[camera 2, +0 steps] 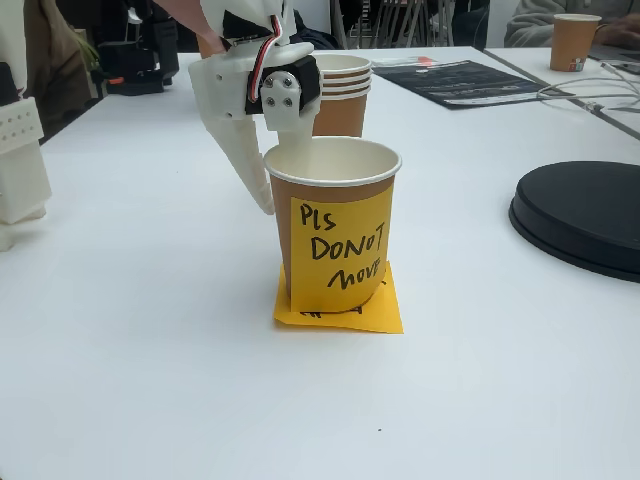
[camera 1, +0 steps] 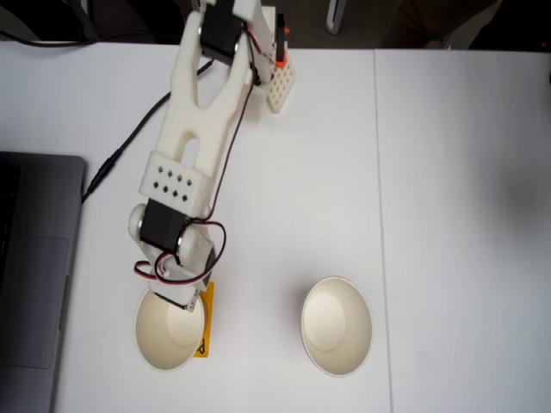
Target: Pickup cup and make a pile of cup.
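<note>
A paper cup (camera 2: 335,190) with a brown wall and white inside stands upright on a flat yellow sticky note (camera 2: 340,308). Its wall carries a yellow handwritten label (camera 2: 338,250). In a fixed view from above the same cup (camera 1: 168,335) sits at the lower left. My gripper (camera 2: 275,190) straddles its far-left rim, one finger (camera 2: 248,160) outside and the other dipping inside, closing on the wall. From above the gripper (camera 1: 176,299) covers the cup's top edge. A second cup (camera 1: 336,325) stands apart to the right; from the side it (camera 2: 340,110) shows layered rims.
A grey laptop (camera 1: 34,275) lies at the table's left edge, with a black cable (camera 1: 120,155) running to the arm. A black round disc (camera 2: 580,215) sits to the right of the cups. Another brown cup (camera 2: 573,40) and dark papers (camera 2: 460,78) are far back.
</note>
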